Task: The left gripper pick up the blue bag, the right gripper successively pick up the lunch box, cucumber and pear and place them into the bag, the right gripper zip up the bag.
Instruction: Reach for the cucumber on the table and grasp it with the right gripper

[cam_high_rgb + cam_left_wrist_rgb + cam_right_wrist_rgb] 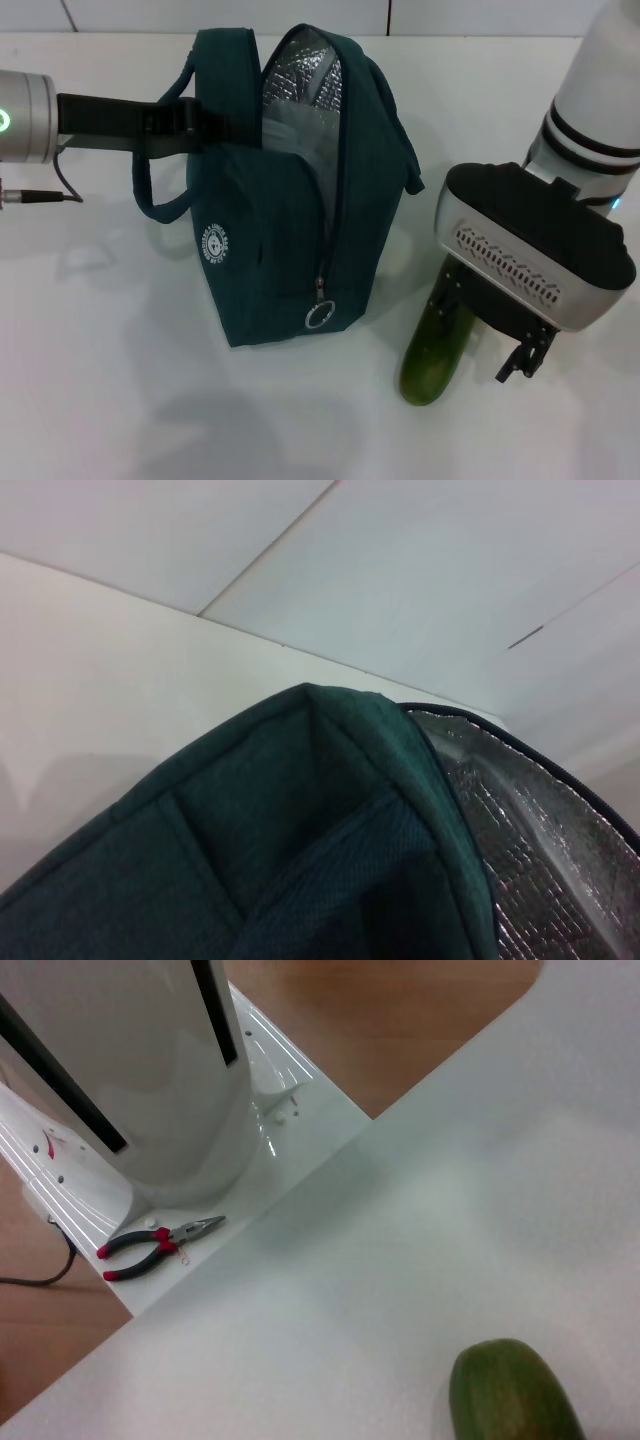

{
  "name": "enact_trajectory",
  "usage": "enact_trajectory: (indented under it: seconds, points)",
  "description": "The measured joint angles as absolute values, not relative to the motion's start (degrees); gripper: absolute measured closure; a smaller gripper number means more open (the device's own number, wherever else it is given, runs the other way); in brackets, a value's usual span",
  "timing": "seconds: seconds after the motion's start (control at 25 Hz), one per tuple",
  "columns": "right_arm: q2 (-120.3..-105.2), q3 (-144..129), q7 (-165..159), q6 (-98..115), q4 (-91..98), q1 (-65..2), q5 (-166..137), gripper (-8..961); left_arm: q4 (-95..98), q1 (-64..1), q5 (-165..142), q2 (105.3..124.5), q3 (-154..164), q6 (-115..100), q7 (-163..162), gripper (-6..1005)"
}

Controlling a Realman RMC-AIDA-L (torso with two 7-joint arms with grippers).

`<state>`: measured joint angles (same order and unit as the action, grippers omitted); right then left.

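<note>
The left pincer (195, 125) reaches level from the left; the right pincer (490, 325) points down.

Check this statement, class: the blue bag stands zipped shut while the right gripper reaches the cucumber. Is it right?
Not quite. The head view shows the blue bag unzipped, silver lining exposed. The right gripper is indeed at the cucumber.
</note>
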<state>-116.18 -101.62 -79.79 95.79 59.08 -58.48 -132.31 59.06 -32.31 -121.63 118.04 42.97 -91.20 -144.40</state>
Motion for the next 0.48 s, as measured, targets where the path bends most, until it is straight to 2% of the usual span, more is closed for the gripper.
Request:
enact_trajectory:
  seconds: [0.4,0.48]
  points:
    - [-116.22,-103.75,-80.21,93.31,57.27,-58.80,-132.53,237,59.05,-32.15,-121.64,118.15,43.17,-91.24,-144.11,949]
    - [-116.21,-103.85,-80.26,92.93,56.99,-58.96,-132.55,294,59.05,-32.16,-121.64,118.18,43.13,-91.24,-143.95,949]
